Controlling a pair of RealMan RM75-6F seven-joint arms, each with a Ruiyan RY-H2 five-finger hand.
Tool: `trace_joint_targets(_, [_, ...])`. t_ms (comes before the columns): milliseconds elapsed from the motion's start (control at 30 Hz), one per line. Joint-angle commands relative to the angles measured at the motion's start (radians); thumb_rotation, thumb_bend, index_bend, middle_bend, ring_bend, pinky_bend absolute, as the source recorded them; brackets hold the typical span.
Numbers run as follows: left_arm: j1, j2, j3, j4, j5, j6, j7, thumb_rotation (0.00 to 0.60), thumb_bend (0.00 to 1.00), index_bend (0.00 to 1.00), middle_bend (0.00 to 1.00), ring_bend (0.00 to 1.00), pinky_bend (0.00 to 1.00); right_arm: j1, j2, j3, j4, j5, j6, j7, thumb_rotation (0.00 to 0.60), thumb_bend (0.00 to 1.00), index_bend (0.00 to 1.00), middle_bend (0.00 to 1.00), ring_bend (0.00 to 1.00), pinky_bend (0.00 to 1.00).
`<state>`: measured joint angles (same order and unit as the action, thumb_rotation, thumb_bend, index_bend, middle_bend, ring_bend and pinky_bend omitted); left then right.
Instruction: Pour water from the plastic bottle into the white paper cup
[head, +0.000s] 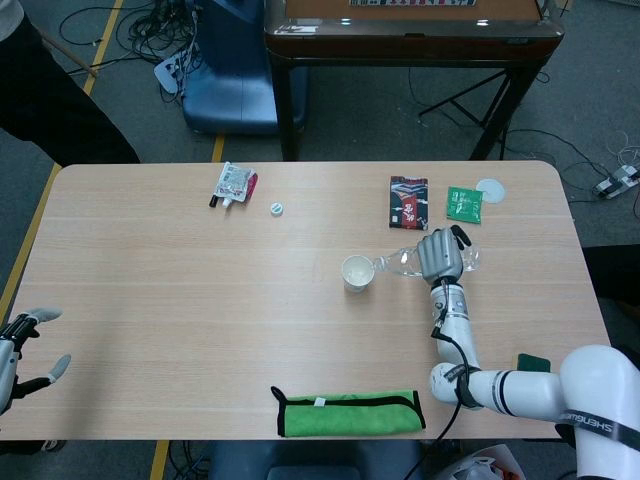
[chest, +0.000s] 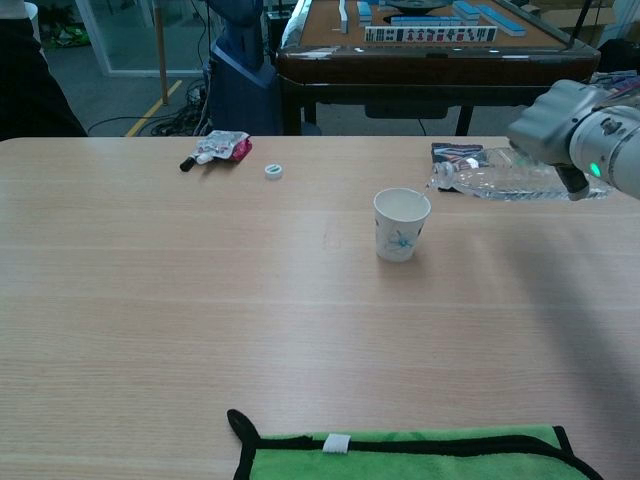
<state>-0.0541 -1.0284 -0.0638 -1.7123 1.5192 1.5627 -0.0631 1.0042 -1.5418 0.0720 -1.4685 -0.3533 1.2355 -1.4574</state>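
The white paper cup (head: 356, 272) (chest: 401, 223) stands upright near the table's middle. Right of it, my right hand (head: 441, 255) (chest: 563, 128) holds the clear plastic bottle (head: 407, 262) (chest: 505, 178), which lies roughly level in the air. The bottle's uncapped mouth sits at the cup's right rim, slightly above it. No stream of water shows at the mouth. My left hand (head: 20, 345) hovers off the table's front left edge, fingers spread and holding nothing. A small white bottle cap (head: 277, 208) (chest: 273, 171) lies on the table further back left.
A folded green cloth (head: 348, 413) (chest: 420, 456) lies along the front edge. A red-and-white pouch (head: 234, 184) (chest: 219, 147) is at the back left. A dark packet (head: 407, 202), a green packet (head: 464, 204) and a white disc (head: 490, 189) lie behind the bottle.
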Motion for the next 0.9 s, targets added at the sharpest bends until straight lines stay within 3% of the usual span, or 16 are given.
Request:
trace_joint_targets(33, [0.0, 0.0, 0.0, 0.0, 0.0, 0.0, -0.002, 0.6, 0.21, 0.3, 0.29, 0.42, 0.59, -0.017, -0.011, 0.015, 0.016, 0.011, -0.028, 0.046, 0.6, 0.34, 0.59, 0.62, 0.5, 0.52])
trace_joint_targets(167, [0.001, 0.001, 0.0, 0.0, 0.0, 0.0, -0.002, 0.6, 0.21, 0.3, 0.29, 0.42, 0.59, -0.05, -0.006, 0.058, 0.017, 0.032, -0.094, 0.171, 0.6, 0.35, 0.59, 0.62, 0.5, 0.52])
trace_joint_targets(300, [0.0, -0.001, 0.002, 0.001, 0.001, -0.002, 0.002, 0.6, 0.21, 0.3, 0.29, 0.42, 0.59, -0.075, 0.007, 0.058, 0.03, -0.009, -0.14, 0.26, 0.6, 0.34, 0.59, 0.62, 0.5, 0.52])
trace_joint_targets(900, [-0.005, -0.014, 0.008, 0.009, 0.008, -0.012, 0.026, 0.6, 0.21, 0.3, 0.29, 0.42, 0.59, -0.249, 0.028, 0.086, 0.109, -0.426, -0.266, 0.915, 0.6, 0.34, 0.6, 0.62, 0.5, 0.52])
